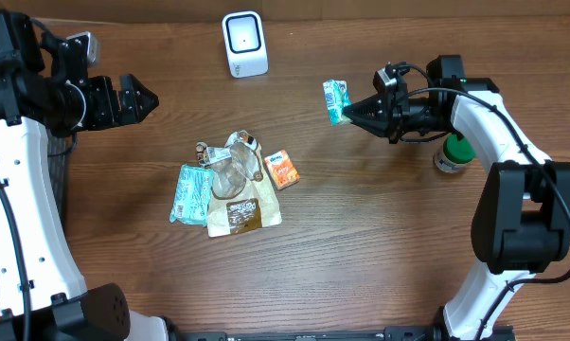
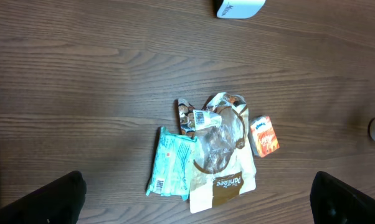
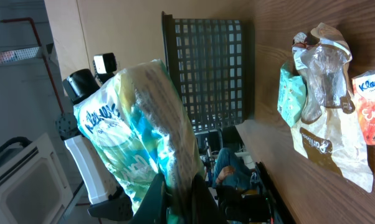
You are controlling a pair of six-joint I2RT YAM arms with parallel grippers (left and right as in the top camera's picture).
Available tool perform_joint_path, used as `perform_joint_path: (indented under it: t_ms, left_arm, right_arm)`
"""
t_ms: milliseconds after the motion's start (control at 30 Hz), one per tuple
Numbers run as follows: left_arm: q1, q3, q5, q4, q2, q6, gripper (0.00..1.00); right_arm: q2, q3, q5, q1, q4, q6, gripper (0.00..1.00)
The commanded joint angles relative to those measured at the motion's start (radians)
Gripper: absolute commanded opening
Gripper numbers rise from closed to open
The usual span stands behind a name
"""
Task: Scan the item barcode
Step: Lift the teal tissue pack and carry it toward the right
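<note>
Our right gripper (image 1: 354, 111) is clenched on a small tissue pack (image 1: 336, 100), pinching one end and holding it up off the table (image 1: 380, 246). The pack is shiny, crinkled plastic in teal and green with white lettering, and we cannot make out a barcode on it. The white scanner (image 1: 244, 44) stands well apart, nearer the far edge. A green-capped bottle (image 1: 451, 153) sits beneath the right arm. Mid-table lies a heap of a brown bag (image 1: 242, 210), a teal pouch (image 1: 190, 192) and an orange pack (image 1: 282, 170). Our left gripper (image 1: 145, 98) hangs spread wide, grasping nothing.
</note>
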Motion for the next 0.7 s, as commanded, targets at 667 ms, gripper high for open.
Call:
perform_joint_path:
  t_ms: [667]
  left_arm:
    - [-0.007, 0.005, -0.004, 0.0, -0.011, 0.023, 0.99]
  right_arm:
    - [-0.019, 0.015, -0.035, -0.006, 0.028, -0.009, 0.04]
